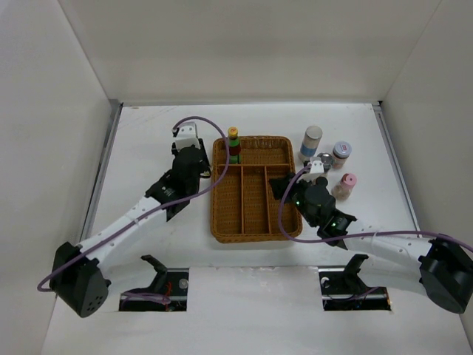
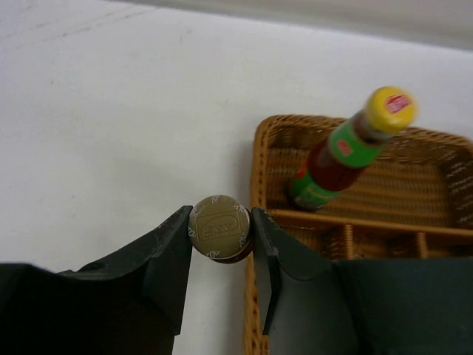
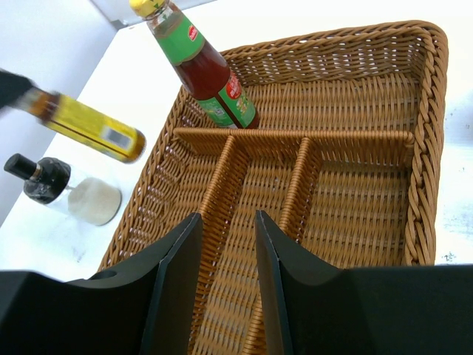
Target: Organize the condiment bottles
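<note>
Now left pincer (image 2: 222, 222) clamps gold-capped dark bottle (image 2: 218, 231); right pincer (image 3: 227, 218) narrow, empty, above wicker tray (image 3: 355, 111).

Bright, even light is cast from above, and the white tabletop (image 1: 148, 140) is nearly washed out. Soft shadows are seen beneath the arms. In the wrist views, blur is seen on the yellow-capped bottle (image 2: 344, 151) at upper right and on the yellow-labelled bottle (image 3: 89, 127) at left.

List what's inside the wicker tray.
One yellow-capped sauce bottle stands in the tray's far-left corner. The visible compartments hold nothing else; the right claw covers part of the right one.
</note>
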